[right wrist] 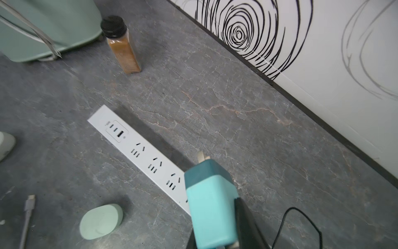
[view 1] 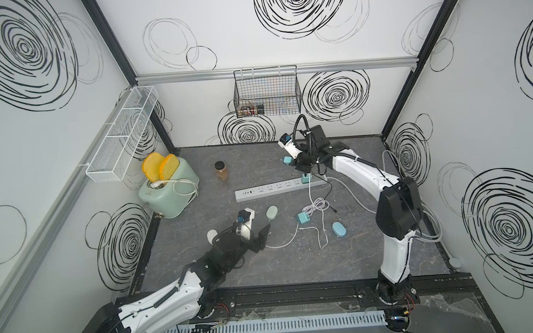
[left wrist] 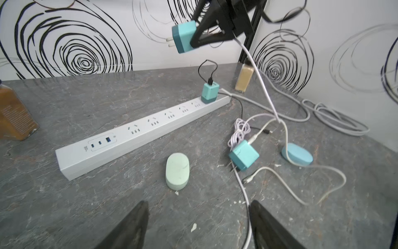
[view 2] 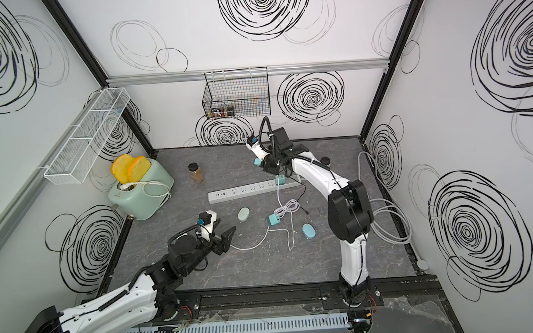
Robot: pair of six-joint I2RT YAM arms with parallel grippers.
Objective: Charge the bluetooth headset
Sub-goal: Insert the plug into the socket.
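Observation:
A blue oval bluetooth headset case (view 1: 339, 229) (left wrist: 297, 154) lies right of centre on the table. A pale green one (view 1: 272, 212) (left wrist: 177, 171) (right wrist: 101, 221) lies in front of the white power strip (view 1: 276, 188) (left wrist: 137, 138) (right wrist: 137, 148). My right gripper (view 1: 293, 163) (right wrist: 215, 226) is shut on a teal charger (view 1: 287, 160) (left wrist: 184, 39) (right wrist: 212, 207), held above the strip's right half, prongs pointing down-left. Its white cable (left wrist: 265, 90) drops toward the blue case. My left gripper (view 1: 259, 230) (left wrist: 198, 207) hovers open and empty, near the green case.
A second teal charger (view 1: 306, 179) (left wrist: 210, 92) is plugged into the strip's right end. A third (view 1: 303, 217) (left wrist: 243, 155) lies loose among tangled white cables (view 1: 317, 207). A spice jar (view 1: 220, 171), a green toaster (view 1: 168, 192) and coiled grey cable (view 2: 388, 217) stand around.

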